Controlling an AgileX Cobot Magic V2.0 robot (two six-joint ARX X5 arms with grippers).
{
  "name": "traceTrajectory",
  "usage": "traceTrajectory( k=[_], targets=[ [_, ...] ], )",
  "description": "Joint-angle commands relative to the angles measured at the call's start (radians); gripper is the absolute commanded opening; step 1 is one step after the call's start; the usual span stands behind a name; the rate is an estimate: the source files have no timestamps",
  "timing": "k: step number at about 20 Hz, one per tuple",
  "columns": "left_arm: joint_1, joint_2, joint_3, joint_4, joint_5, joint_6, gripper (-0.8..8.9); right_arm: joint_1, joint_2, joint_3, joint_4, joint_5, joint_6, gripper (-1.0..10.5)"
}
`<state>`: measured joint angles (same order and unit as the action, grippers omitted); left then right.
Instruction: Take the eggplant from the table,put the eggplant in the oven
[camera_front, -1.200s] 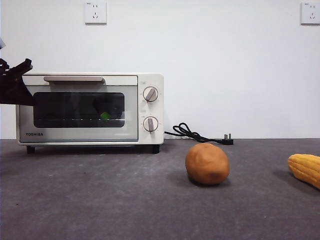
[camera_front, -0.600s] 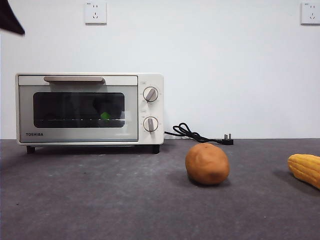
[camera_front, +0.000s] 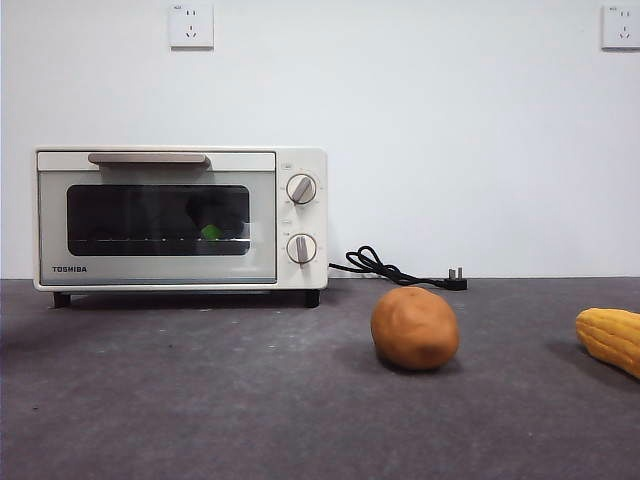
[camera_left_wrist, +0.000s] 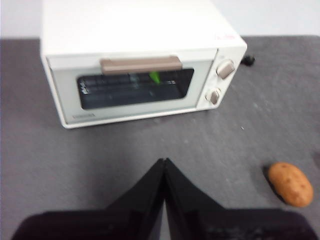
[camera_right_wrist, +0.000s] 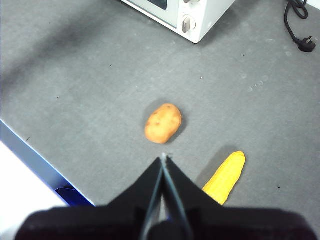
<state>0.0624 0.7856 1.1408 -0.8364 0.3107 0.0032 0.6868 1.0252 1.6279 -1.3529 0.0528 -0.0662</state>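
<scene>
We see the oven (camera_left_wrist: 135, 75) ahead of the left claw (camera_left_wrist: 164, 162), the eggplant (camera_left_wrist: 155, 77) inside it; potato (camera_right_wrist: 163, 123) just beyond the right claw (camera_right_wrist: 163, 159), corn (camera_right_wrist: 224, 177) beside it.

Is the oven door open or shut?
Shut. The oven door stands flat against its front, the handle up at the top, in both the front and left wrist views. A green bit shows behind the glass.

One word reads clearly — TOSHIBA — low on the oven (camera_front: 180, 217) door's left corner.

oven (camera_front: 180, 217): glossy cream shell, glass door | table (camera_front: 200, 400): matt mottled grey | potato (camera_front: 414, 327): dull skin
</scene>
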Motion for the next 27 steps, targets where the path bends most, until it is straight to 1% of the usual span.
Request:
traceTrajectory(
  k=[1,15,16,18,19,24,27],
  targets=[
    [-0.004,-0.02,0.002,0.004,-0.028,0.027,-0.06,0.0,0.0,-0.008,-0.022,0.001,0.01,0.0],
    [-0.004,-0.004,0.002,0.008,-0.023,0.026,-0.05,0.0,0.0,-0.008,-0.022,0.001,0.01,0.0],
    [-0.004,-0.004,0.002,0.008,-0.023,0.021,-0.05,0.0,0.0,-0.008,-0.022,0.001,0.01,0.0],
    [-0.004,-0.004,0.002,0.015,-0.01,-0.039,-0.05,0.0,0.0,-0.008,-0.022,0.001,0.01,0.0],
    [-0.004,-0.004,0.002,0.016,0.005,-0.056,-0.04,0.0,0.0,-0.008,-0.022,0.001,0.01,0.0],
    [-0.004,-0.005,0.014,0.0,0.075,-0.059,-0.04,0.0,0.0,-0.008,-0.022,0.001,0.01,0.0],
    [-0.004,-0.004,0.014,0.008,0.155,-0.051,-0.04,0.0,0.0,-0.008,-0.022,0.001,0.01,0.0]
  ],
)
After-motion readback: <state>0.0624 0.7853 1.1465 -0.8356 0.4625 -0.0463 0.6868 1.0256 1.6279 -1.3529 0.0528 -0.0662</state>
